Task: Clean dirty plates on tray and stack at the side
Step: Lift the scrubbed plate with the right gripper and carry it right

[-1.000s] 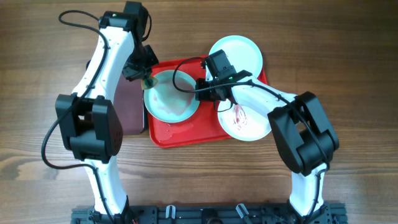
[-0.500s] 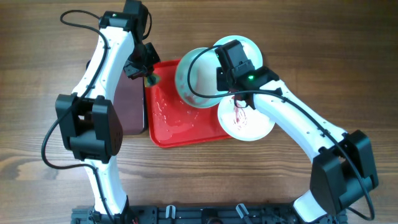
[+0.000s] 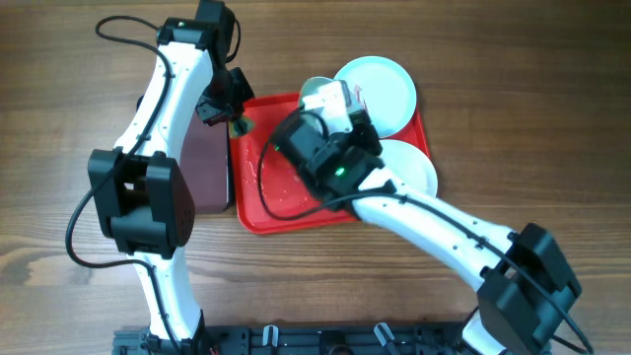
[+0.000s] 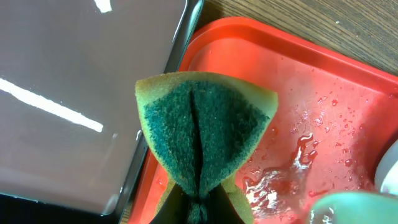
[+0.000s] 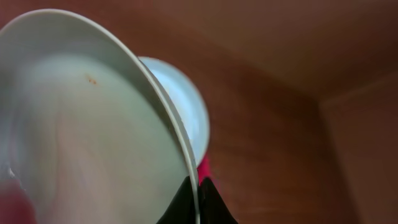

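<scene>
Left arm stretched forward; left claw clamped on folded sponge over tray left rim. Right arm reaches diagonally across tray; right claw pinches rim of tilted plate above far edge. Mint plate at far-right corner, white plate at right edge.

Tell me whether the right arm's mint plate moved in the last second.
Yes. The mint plate left the red tray's left half, now tilted up near its far edge.

- You get no readable text, label, brand, number or sign in any view.
- The red tray, the held plate, the sponge and the dark tray show you only plain, unmarked surfaces.
</scene>
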`<state>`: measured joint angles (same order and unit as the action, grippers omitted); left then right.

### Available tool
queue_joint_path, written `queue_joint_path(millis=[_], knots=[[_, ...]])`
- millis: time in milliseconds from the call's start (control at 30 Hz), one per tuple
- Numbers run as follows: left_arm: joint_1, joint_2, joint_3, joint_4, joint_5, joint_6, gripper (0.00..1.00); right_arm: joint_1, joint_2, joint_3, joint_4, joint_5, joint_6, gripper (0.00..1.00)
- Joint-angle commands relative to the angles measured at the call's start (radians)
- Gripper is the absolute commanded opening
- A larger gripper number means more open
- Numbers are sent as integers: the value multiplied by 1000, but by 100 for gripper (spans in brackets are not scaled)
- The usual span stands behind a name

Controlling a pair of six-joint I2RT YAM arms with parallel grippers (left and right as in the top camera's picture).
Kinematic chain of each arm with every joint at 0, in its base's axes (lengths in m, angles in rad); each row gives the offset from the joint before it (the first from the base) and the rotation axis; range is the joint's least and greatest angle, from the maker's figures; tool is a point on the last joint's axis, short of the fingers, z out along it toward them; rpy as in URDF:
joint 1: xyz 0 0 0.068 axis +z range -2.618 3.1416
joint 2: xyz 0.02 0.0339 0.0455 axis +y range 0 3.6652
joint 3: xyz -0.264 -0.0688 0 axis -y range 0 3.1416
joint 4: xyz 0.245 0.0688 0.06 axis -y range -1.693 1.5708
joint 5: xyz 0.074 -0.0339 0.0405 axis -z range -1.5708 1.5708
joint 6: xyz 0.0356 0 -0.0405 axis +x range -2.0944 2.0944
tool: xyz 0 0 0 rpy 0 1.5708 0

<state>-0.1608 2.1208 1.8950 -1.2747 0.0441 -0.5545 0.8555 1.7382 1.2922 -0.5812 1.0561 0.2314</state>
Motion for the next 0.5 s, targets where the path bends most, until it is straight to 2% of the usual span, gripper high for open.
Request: queue_joint_path(millis=[0,133,467], knots=[[-1,5,18,3,12,19,4,62,-37,5,23,287,-20,4],[-1,5,18,3,12,19,4,115,-37,5,81,422,-23,4],[-1,5,18,3,12,19,4,130,-37,5,100,452,-78,4]])
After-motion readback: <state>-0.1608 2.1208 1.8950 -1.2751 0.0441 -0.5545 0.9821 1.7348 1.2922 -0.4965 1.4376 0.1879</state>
